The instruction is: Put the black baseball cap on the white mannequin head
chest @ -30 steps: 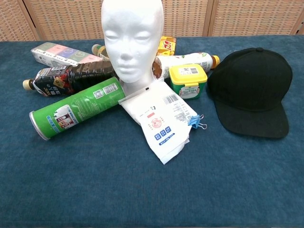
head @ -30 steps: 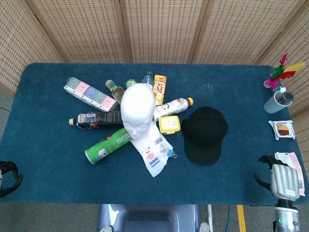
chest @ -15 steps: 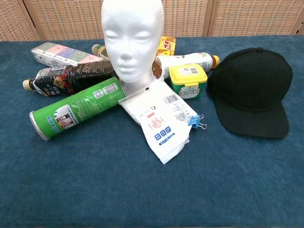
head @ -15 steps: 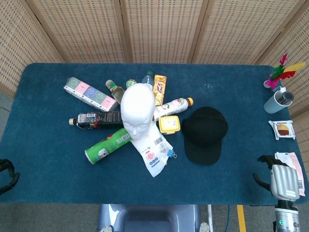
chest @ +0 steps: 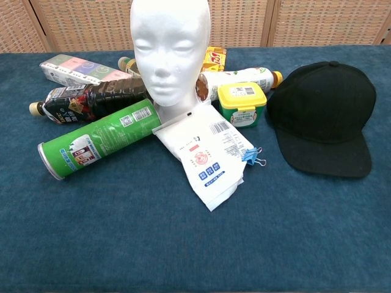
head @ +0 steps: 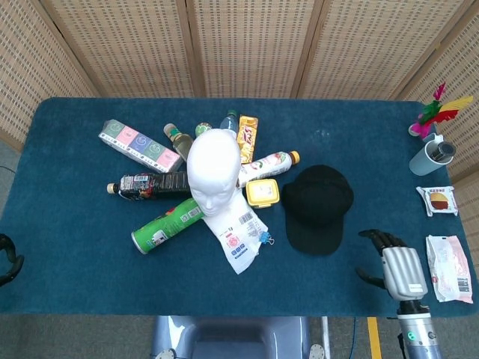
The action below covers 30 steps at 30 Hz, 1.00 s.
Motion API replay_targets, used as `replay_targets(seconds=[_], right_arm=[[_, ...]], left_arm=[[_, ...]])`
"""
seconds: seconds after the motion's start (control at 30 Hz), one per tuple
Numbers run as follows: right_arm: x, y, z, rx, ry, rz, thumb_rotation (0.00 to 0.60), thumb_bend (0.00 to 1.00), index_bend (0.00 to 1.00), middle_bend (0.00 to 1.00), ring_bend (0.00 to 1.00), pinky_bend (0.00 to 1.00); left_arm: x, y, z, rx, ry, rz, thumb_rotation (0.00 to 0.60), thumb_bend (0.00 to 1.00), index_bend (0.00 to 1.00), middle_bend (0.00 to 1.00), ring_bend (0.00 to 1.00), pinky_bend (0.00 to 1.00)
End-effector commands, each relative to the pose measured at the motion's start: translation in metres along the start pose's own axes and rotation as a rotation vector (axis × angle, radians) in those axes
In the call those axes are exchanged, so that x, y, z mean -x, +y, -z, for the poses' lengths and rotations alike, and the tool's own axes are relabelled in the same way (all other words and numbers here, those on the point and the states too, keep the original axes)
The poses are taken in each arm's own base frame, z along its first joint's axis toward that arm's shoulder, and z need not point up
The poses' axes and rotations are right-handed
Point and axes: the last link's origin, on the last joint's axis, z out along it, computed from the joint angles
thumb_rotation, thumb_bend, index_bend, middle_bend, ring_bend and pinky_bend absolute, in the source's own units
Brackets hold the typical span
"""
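The black baseball cap (head: 317, 208) lies flat on the blue table, brim toward the front edge; the chest view shows the cap (chest: 324, 116) at the right. The white mannequin head (head: 212, 170) stands upright left of it, bare, with its face (chest: 170, 49) toward the front. My right hand (head: 397, 265) hovers over the table's front right, a little right of and nearer than the cap's brim, fingers apart and holding nothing. Only a dark sliver of my left hand (head: 6, 268) shows at the far left edge of the head view. Neither hand appears in the chest view.
Around the head's base lie a green can (head: 166, 224), a dark bottle (head: 150, 184), a white pouch (head: 239, 235) and a yellow tub (head: 262, 193). A cup (head: 432, 155), a feathered shuttlecock (head: 430, 116) and snack packets (head: 447, 268) sit along the right edge.
My right hand has moved left and inward from the table's right corner toward the cap. My left hand has slid further out of the left edge.
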Motion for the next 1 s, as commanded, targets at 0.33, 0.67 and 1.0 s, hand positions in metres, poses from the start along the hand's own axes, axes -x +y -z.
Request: replay_targets(seconds=[0.33, 0.67, 1.0], right_arm=[[0.043, -0.041, -0.020, -0.113, -0.063, 0.019, 0.600, 0.16, 0.28, 0.36, 0.38, 0.41], [0.071, -0.051, -0.033, -0.143, -0.061, 0.054, 0.600, 0.16, 0.31, 0.42, 0.44, 0.43], [0.095, -0.049, -0.045, -0.139, -0.020, 0.106, 0.600, 0.16, 0.33, 0.51, 0.52, 0.46]], left_arm=[[-0.010, -0.002, -0.006, -0.008, 0.011, -0.010, 0.600, 0.34, 0.66, 0.52, 0.39, 0.31], [-0.009, -0.006, -0.005, -0.020, 0.001, -0.013, 0.600, 0.34, 0.66, 0.52, 0.39, 0.31], [-0.008, -0.013, -0.002, -0.038, -0.007, -0.012, 0.600, 0.34, 0.66, 0.52, 0.39, 0.31]])
